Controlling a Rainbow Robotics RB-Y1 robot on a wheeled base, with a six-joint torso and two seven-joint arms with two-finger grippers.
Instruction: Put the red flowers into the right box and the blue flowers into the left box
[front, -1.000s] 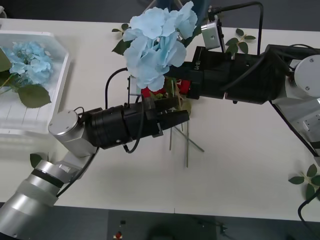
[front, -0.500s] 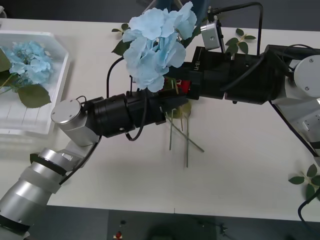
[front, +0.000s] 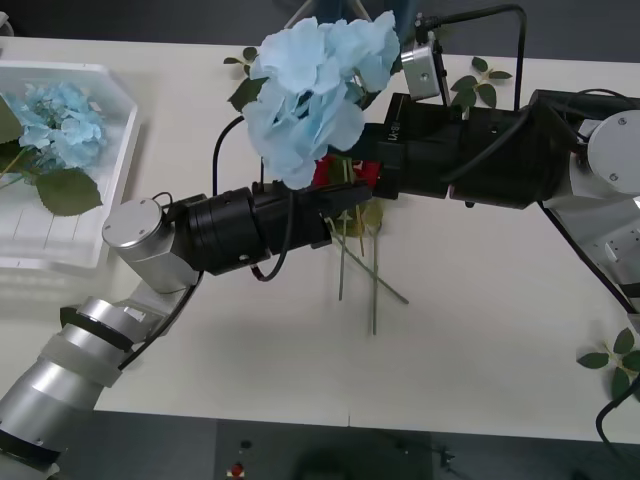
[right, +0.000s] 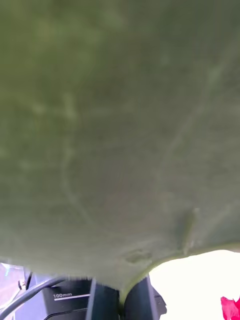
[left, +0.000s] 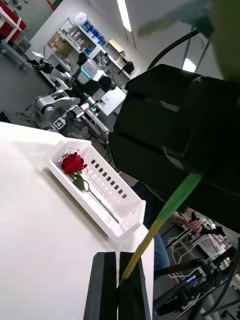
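Note:
A blue flower (front: 315, 95) is held high over the table's middle, close under the front camera. My left gripper (left: 118, 285) is shut on its green stem (left: 160, 220), reaching in from the left (front: 345, 198). From the right, my right gripper (right: 122, 300) is starting to let go of the same flower, whose large leaf (right: 120, 125) covers its camera. Red flowers (front: 335, 170) lie on the table beneath the two grippers, their stems (front: 360, 270) pointing toward me. The left box (front: 115, 170) holds another blue flower (front: 55, 120). The right box (left: 122, 200) holds one red flower (left: 74, 163).
Loose green leaf sprigs lie behind the right arm (front: 480, 80), at the table's near right edge (front: 615, 360) and behind the raised flower (front: 245, 57). The right arm's black forearm (front: 470, 155) crosses the middle of the table.
My left arm pulled back to the left and its gripper shut on the blue flower's stem. The bloom has tipped slightly left, uncovering more of the red flowers below.

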